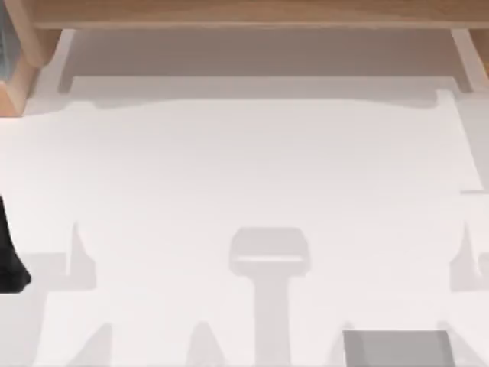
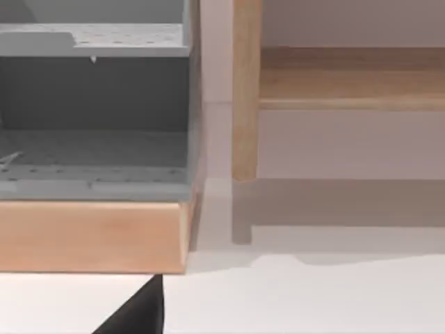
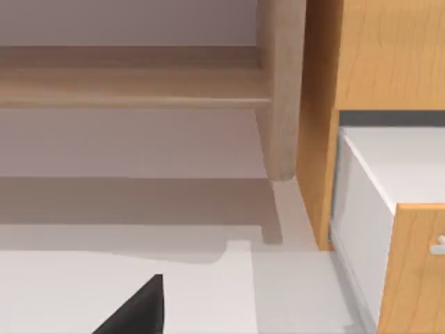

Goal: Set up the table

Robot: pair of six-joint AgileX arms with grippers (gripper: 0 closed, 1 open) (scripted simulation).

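White worktop (image 1: 244,168) lies bare but for a grey pad (image 1: 397,348) near the front right; a dark shape at the left edge (image 1: 9,260) may be the left hand, grip hard to tell

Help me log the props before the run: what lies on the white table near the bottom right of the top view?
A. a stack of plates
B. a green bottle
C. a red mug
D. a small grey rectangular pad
D: a small grey rectangular pad lies flat on the white table near the bottom right of the top view, with no mug, plates or bottle there.
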